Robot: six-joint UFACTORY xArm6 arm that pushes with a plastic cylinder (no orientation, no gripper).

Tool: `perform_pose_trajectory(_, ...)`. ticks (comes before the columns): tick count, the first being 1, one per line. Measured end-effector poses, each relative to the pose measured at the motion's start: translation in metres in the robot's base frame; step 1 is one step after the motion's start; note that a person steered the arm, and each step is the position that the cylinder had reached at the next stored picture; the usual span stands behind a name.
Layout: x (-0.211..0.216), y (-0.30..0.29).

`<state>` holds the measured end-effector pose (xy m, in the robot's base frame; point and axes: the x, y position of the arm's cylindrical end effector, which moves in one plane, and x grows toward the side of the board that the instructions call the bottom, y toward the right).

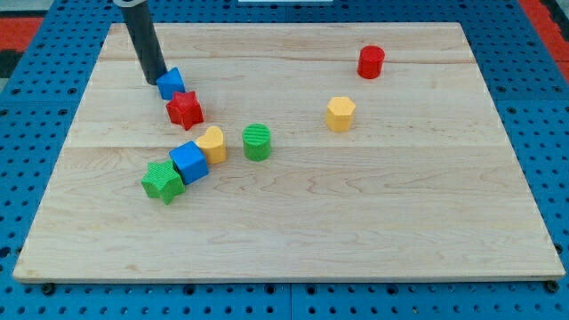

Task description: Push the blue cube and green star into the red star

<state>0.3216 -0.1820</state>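
The red star (185,109) lies left of centre on the wooden board (356,204). The blue cube (188,163) sits below it, touching the green star (162,181) on its lower left and a yellow heart-shaped block (212,143) on its upper right. My tip (155,80) is at the upper left, touching the left side of a small blue block (172,84) that lies just above the red star.
A green cylinder (257,141) stands right of the yellow heart. A yellow hexagonal block (340,114) lies right of centre. A red cylinder (371,62) stands near the view's top right. Blue pegboard surrounds the board.
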Motion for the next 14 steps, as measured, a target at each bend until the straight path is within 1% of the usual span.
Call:
perform_pose_trajectory(1,0.019,-0.021)
perform_pose_trajectory(2,0.085,-0.027)
perform_pose_trajectory(3,0.158,-0.013)
perform_pose_trajectory(4,0.21,-0.006)
perform_pose_trajectory(5,0.212,0.029)
perform_pose_trajectory(6,0.196,0.046)
perform_pose_trajectory(7,0.183,0.047)
perform_pose_trajectory(9,0.142,0.053)
perform_pose_trajectory(10,0.139,0.063)
perform_pose_trajectory(11,0.137,0.088)
perform_pose_trajectory(13,0.123,0.102)
perform_pose_trajectory(14,0.123,0.135)
